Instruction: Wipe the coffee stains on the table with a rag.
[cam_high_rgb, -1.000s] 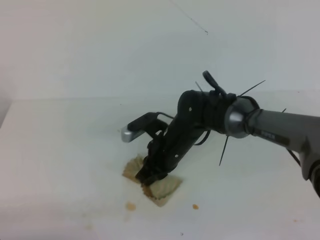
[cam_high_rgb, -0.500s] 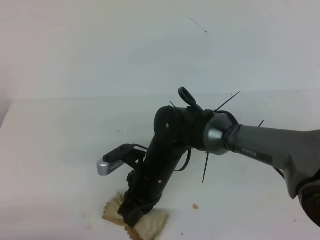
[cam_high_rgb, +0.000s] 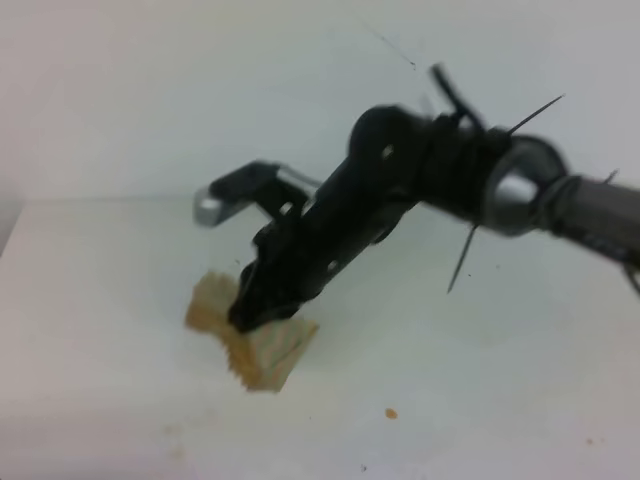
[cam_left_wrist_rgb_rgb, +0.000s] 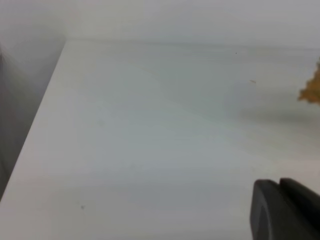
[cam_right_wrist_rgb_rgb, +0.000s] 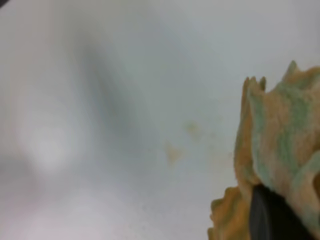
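Observation:
My right gripper (cam_high_rgb: 248, 318) is shut on the rag (cam_high_rgb: 252, 342), a bunched beige cloth with pale green stripes and brown tinges, over the left middle of the white table (cam_high_rgb: 500, 340). The view is blurred, and the rag seems just above the surface. In the right wrist view the rag (cam_right_wrist_rgb_rgb: 280, 145) fills the right side, above a dark finger (cam_right_wrist_rgb_rgb: 270, 220). The large puddle of coffee stains is not in view. A small orange droplet (cam_high_rgb: 391, 413) lies at the front, and faint smears (cam_right_wrist_rgb_rgb: 172, 152) show left of the rag. The left wrist view shows only a dark part of my left gripper (cam_left_wrist_rgb_rgb: 285, 210) and the rag's edge (cam_left_wrist_rgb_rgb: 311, 90).
A white upright wall (cam_high_rgb: 200, 90) with a thin dark scratch (cam_high_rgb: 395, 52) stands behind the table. The table's left edge (cam_left_wrist_rgb_rgb: 45, 115) drops off in the left wrist view. Faint pale marks (cam_high_rgb: 176, 440) lie near the front left.
The right arm dragged the rag toward the front left, then swung it back and up. The droplet in front of the rag a second ago no longer shows.

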